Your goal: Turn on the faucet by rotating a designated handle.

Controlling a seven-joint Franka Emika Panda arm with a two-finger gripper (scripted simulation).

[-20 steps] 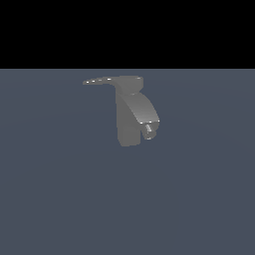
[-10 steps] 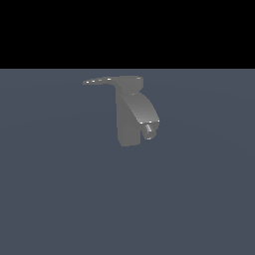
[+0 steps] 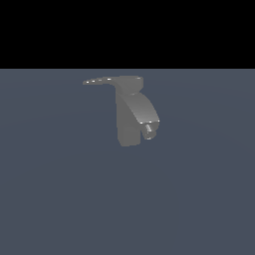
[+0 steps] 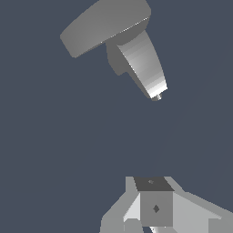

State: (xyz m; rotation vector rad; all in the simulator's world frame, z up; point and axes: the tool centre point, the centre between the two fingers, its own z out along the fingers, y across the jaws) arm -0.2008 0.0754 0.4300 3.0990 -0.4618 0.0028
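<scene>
Exterior view. The faucet (image 3: pixel 130 117) stands upright on a flat blue-grey floor (image 3: pixel 60 199), a little toward the exterior view's right of the picture's middle and just below the black band across the top. Its thick spout (image 3: pixel 142 110) curves down toward the exterior view's right and ends in a small nozzle (image 3: pixel 148 129). The handle (image 3: pixel 102 80), a thin flat blade, juts from the top cap toward the exterior view's left and tapers to a point. Compared with the pictures from a second and half a second ago, nothing has shifted: faucet, spout and handle lie at the same places and angles. No part of the arm appears in this view.

Wrist view. Here the faucet is seen from above and obliquely: the handle (image 4: pixel 98 25) reads as a broad grey slab over the cap, with the spout (image 4: pixel 144 66) tapering away beneath it to the nozzle (image 4: pixel 156 97). This view alone shows the gripper (image 4: pixel 154 209), as a pale blocky body at the picture's edge, well apart from the faucet and touching nothing visible. Its fingertips are cut off by the frame, so how far the claw is open cannot be told.
</scene>
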